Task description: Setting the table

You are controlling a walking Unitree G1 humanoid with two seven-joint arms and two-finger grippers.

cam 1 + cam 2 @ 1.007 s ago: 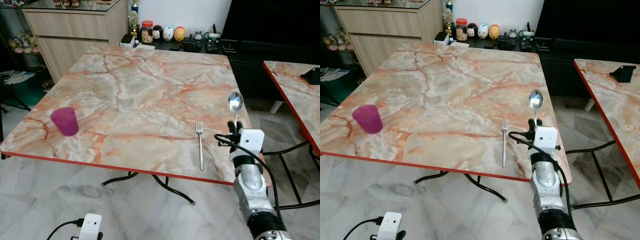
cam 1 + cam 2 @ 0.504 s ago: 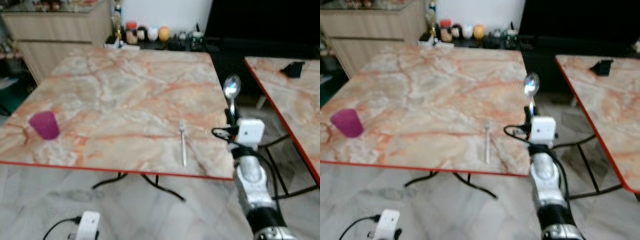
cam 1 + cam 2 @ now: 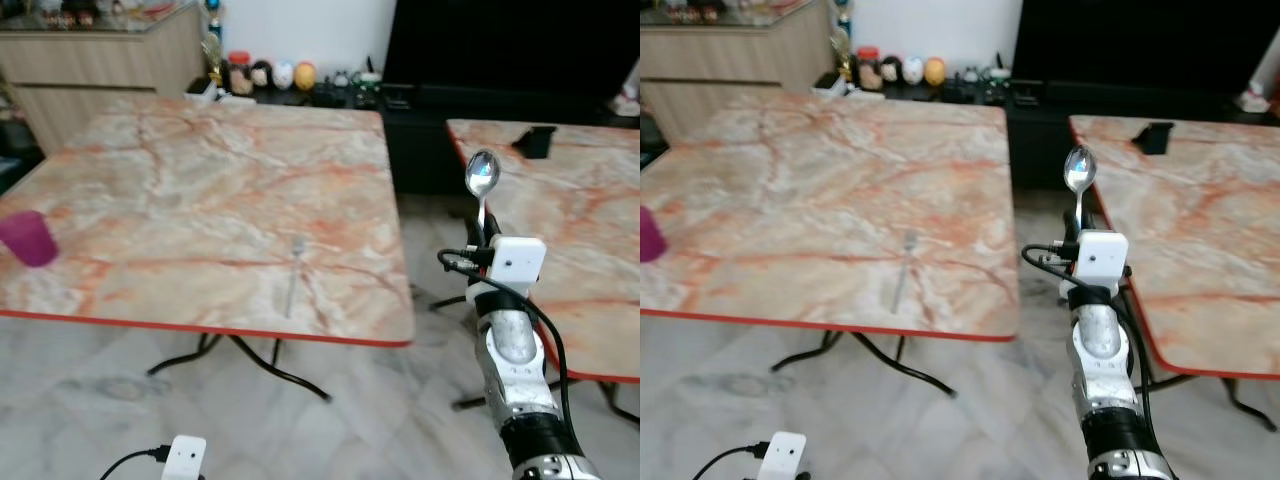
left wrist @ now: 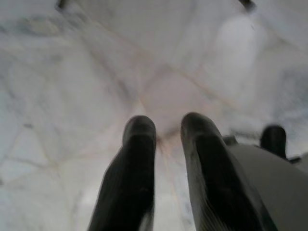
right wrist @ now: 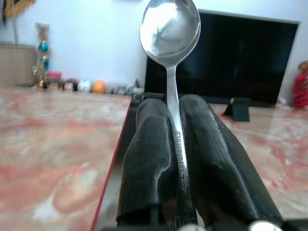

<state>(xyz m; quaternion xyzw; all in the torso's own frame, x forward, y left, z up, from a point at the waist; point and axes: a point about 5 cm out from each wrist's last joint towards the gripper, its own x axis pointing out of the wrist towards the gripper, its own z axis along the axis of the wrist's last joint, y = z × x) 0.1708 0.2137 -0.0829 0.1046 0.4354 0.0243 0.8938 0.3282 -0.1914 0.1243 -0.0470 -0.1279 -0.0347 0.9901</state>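
Spoon [image 5: 169,29]: polished metal, upright, handle clamped between the right gripper [image 5: 177,137] jaws; stamped lettering on the handle, illegible. Held over the gap between two marble-pattern, red-edged tables [image 3: 200,190].
Fork [image 3: 293,272]: lying near the front edge of the left table, blurred.
Cup [image 3: 27,238]: pink, cut off at the frame edge.
Left gripper [image 4: 166,139]: low over the floor, jaws slightly apart, holding nothing.
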